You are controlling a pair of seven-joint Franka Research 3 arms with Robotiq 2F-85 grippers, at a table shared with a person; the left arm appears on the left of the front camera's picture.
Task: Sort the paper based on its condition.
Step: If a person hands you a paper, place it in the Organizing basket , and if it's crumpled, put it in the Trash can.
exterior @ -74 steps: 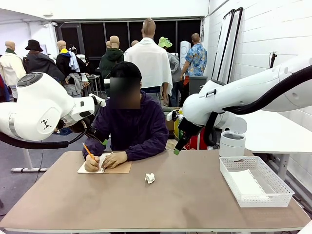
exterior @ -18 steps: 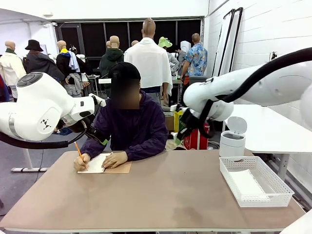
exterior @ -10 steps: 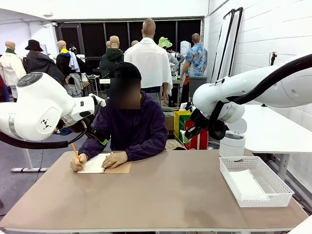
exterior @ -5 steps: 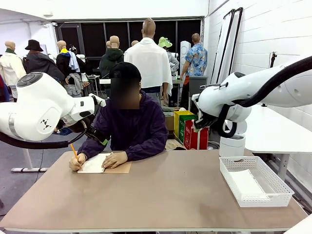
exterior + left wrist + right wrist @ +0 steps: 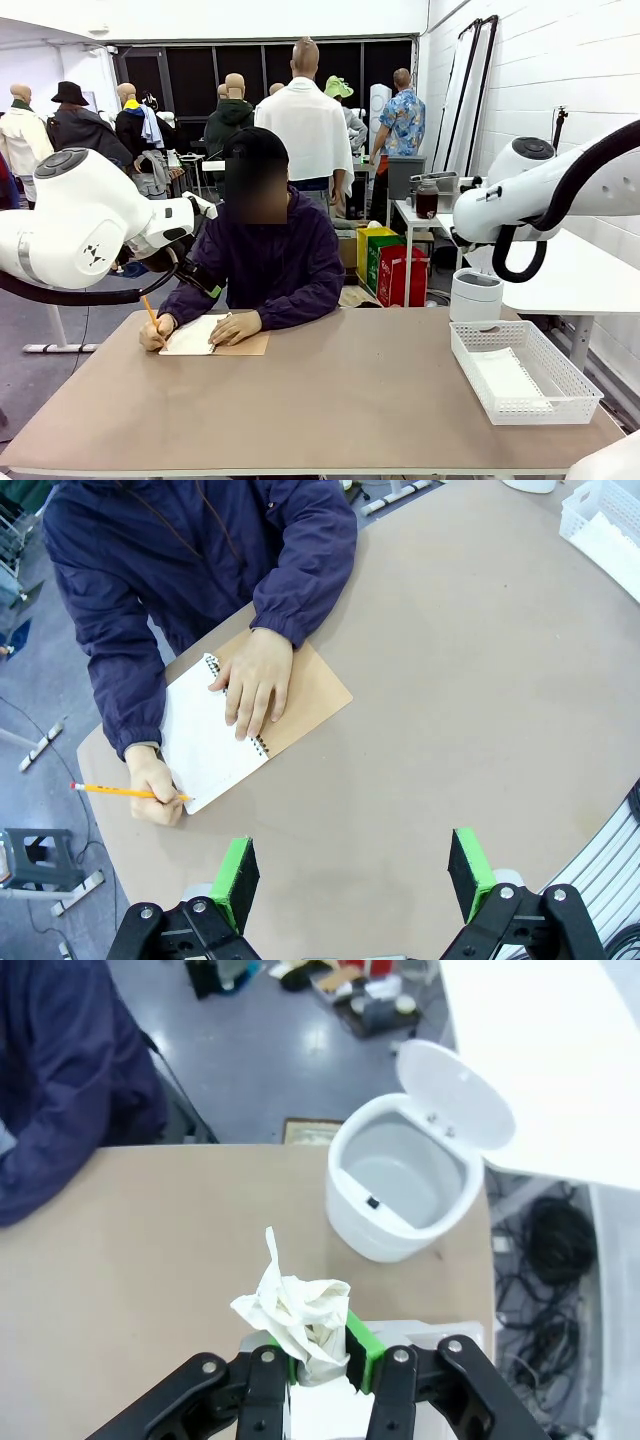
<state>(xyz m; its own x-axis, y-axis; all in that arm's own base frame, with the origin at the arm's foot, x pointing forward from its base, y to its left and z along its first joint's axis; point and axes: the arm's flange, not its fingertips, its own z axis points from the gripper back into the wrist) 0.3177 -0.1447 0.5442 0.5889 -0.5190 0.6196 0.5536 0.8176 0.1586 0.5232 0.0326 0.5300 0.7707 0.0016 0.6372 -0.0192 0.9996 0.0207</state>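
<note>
The crumpled paper's (image 5: 300, 1322) lower part is being hidden between the right hand's (image 5: 324, 1352) pads; the basket (image 5: 580, 510) is being cut off.

Front camera sits fixed on the robot's side, looking across the worktop (image 5: 350, 400) at the person (image 5: 270, 265) on the far edge. Left wrist camera rides high behind the left end effector (image 5: 352, 848), looking steeply down, and shares that person's notebook (image 5: 215, 745) with the front view. Right wrist camera looks down from closer in, past the worktop's edge, sharing the open white bin (image 5: 400, 1190) with the front.
</note>
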